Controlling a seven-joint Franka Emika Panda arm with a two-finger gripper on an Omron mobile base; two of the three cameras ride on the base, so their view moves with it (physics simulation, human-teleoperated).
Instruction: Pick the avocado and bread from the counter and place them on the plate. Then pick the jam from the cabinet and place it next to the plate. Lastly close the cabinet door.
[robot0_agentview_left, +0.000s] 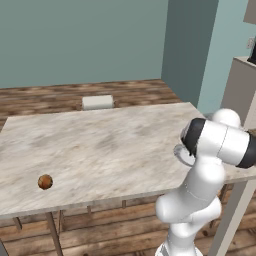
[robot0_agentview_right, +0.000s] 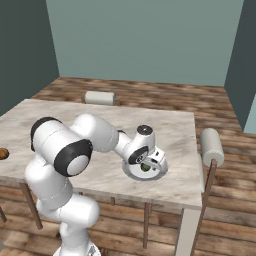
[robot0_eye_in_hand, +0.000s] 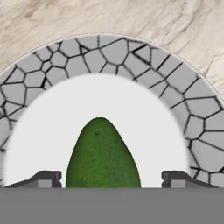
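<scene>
The dark green avocado (robot0_eye_in_hand: 101, 153) lies on the white plate (robot0_eye_in_hand: 52, 131), whose rim has a grey cracked-stone pattern. My gripper (robot0_eye_in_hand: 111, 177) hangs right over it and is open. Its fingertips (robot0_eye_in_hand: 47, 178) stand wide on either side of the avocado with a gap on each side. From the right base view the gripper (robot0_agentview_right: 150, 163) sits low over the plate (robot0_agentview_right: 134, 174) near the counter's (robot0_agentview_right: 175, 125) front edge, with a bit of avocado (robot0_agentview_right: 145, 168) showing. The brown bread (robot0_agentview_left: 45, 182) rests far left on the counter (robot0_agentview_left: 110, 145), also at the bread (robot0_agentview_right: 2, 153). The jam, the cabinet and its door are out of view.
A pale padded stool (robot0_agentview_left: 97, 102) stands behind the counter, seen again as the stool (robot0_agentview_right: 100, 97). Another rolled stool back (robot0_agentview_right: 211, 145) stands at the counter's right end. Wooden floor surrounds the counter, and my own arm (robot0_agentview_left: 215, 145) covers its right part.
</scene>
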